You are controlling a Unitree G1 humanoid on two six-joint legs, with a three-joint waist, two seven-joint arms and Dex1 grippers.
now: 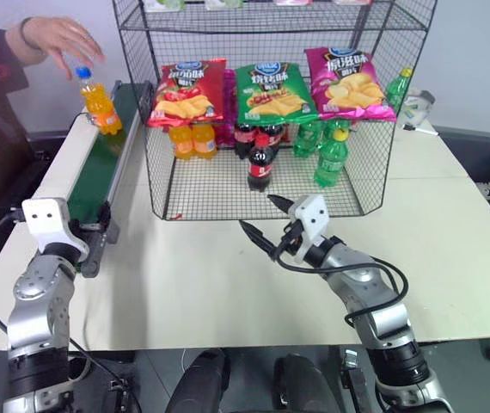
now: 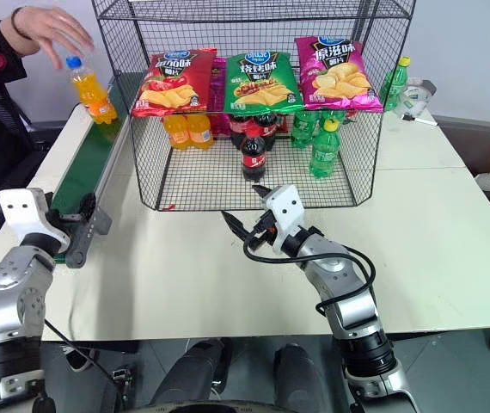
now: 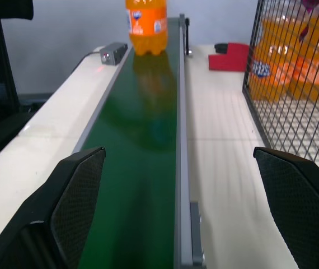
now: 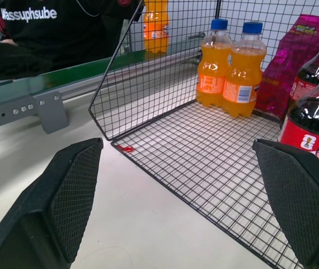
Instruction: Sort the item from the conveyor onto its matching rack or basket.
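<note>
A small clear plastic bottle of orange soda with a blue cap is shown upright at the far end of the long dark-green conveyor belt in its grey metal frame, with a person's hand poised just above the cap. The left gripper is held at the near end of the belt, its jaws spread wide and empty. The right gripper is seen over the white bench before the large black wire-mesh cage rack, jaws likewise spread. Two matching orange bottles are seen inside the rack's bottom level.
</note>
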